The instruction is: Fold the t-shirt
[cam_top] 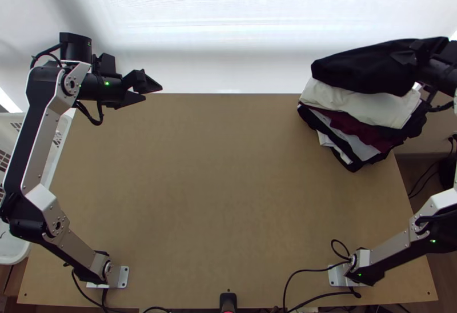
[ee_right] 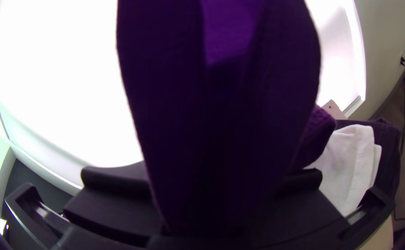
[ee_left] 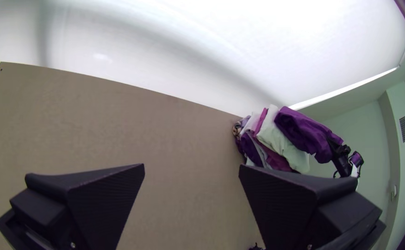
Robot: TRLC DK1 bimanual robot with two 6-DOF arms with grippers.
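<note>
The dark t-shirt (cam_top: 361,70) is being held in a compact, folded bundle at the far right corner of the bench (cam_top: 228,176), over a stack of folded clothes (cam_top: 374,133). One end of it is being clamped between the fingers of the right gripper (cam_top: 407,57), while the rest is being extended out over the pale cloth (cam_top: 357,103) near the top of the stack. Whether any of its weight is being borne by the pile cannot be told. Near the far left corner, the left gripper (ee_left: 191,165) is being held with its fingers wide apart, and nothing is being gripped by it.

The folding is being judged as done, with the placing on the stack being left to finish. The shirt is being taken as light and limp, with little risk of breakage; its layers are being expected to slide over one another if only the outer one is pinched. A hold through all the layers at the folded end is therefore being favoured, with the free end being laid down first and the fingers being eased off slowly. With the stack being spread unevenly and its edges being left ragged, a sideways drag is being counted as the main risk.
</note>
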